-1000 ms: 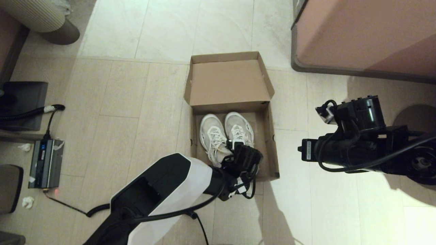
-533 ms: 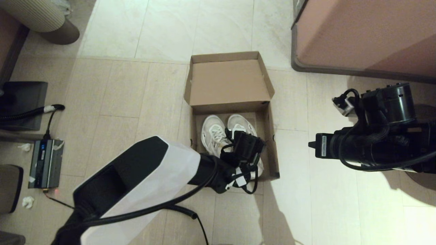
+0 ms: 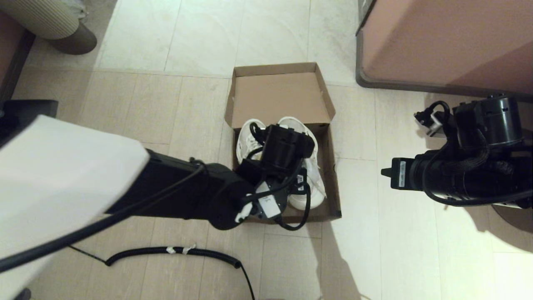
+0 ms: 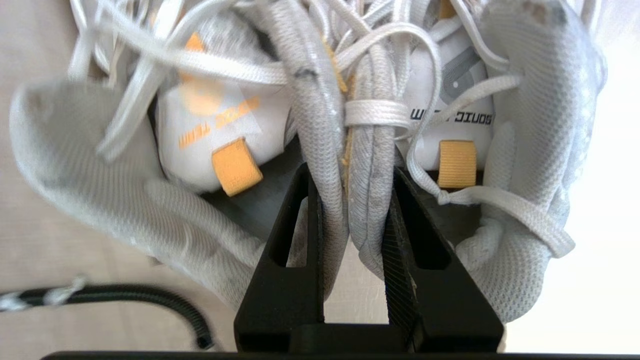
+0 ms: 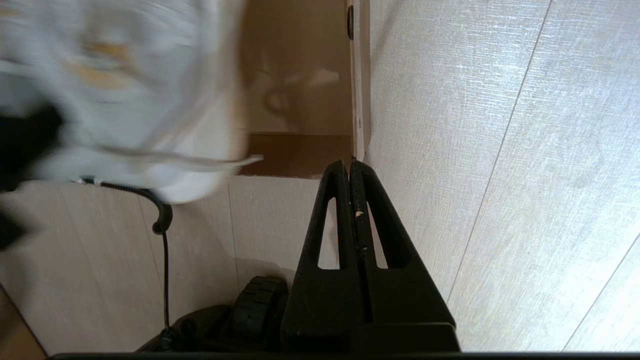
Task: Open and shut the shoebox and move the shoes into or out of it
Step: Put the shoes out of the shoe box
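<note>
The left arm (image 3: pixel 179 200) has a white shell, then a black forearm with looped black cables and small white labels. The left gripper (image 4: pixel 352 200) has black wedge-shaped fingers (image 4: pixel 295 260) with slotted cutouts. The right arm (image 3: pixel 458 175) is all black, with cables and one white label.

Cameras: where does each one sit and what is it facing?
Head view: on the head, looking down at the open brown cardboard shoebox; both arms show.
Left wrist view: behind the left hand, which pinches the white mesh sneakers.
Right wrist view: behind the shut right hand, facing the floor.
All three show the sneakers.
</note>
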Available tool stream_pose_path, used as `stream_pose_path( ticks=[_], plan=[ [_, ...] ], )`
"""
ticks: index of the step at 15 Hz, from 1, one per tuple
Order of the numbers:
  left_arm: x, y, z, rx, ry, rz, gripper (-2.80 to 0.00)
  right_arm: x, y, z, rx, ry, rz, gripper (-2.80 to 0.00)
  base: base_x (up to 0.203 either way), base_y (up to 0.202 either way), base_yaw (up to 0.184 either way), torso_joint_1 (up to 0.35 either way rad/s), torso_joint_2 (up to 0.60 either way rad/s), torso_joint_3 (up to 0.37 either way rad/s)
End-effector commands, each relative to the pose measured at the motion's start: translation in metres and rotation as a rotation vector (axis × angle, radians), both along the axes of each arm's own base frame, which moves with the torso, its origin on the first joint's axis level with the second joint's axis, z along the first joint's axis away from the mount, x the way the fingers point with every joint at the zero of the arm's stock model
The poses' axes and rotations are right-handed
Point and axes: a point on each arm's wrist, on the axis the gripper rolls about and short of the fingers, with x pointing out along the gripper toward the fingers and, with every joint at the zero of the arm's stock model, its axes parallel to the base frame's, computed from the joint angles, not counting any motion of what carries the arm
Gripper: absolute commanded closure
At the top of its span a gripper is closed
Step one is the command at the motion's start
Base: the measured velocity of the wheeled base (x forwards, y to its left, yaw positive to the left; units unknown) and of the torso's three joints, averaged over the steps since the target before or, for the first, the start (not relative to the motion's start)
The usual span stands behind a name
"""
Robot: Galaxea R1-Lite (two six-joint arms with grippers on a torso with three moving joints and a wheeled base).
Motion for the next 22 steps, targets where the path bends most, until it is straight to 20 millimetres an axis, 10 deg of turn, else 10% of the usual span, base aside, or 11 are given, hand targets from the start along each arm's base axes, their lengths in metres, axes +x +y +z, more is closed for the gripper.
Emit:
stream_pose_path(
  ticks=[1, 6, 14, 22],
  plan=[
    [-0.023, 0.03, 0.044, -0.066, -0.055, 0.004, 0.0, 0.002, 0.001, 0.0, 0.001, 0.0, 0.0, 0.0, 0.0, 0.0, 0.0, 0.0, 0.0, 0.0],
    [-0.057, 0.095, 0.083, -0.055, -0.055, 0.057, 0.0, 0.0, 0.0, 0.005, 0.003, -0.011, -0.004, 0.0, 0.0, 0.0, 0.0, 0.0, 0.0, 0.0],
    [-0.011, 0.252, 0.009, -0.024, 0.051, 0.37, 0.0, -0.002, -0.001, 0.0, -0.002, 0.013, -0.008, 0.0, 0.0, 0.0, 0.0, 0.0, 0.0, 0.0],
    [0.078, 0.294, -0.083, -0.077, -0.057, 0.285, 0.0, -0.002, 0.0, -0.018, -0.018, 0.076, -0.008, 0.0, 0.0, 0.0, 0.0, 0.0, 0.0, 0.0]
  ],
)
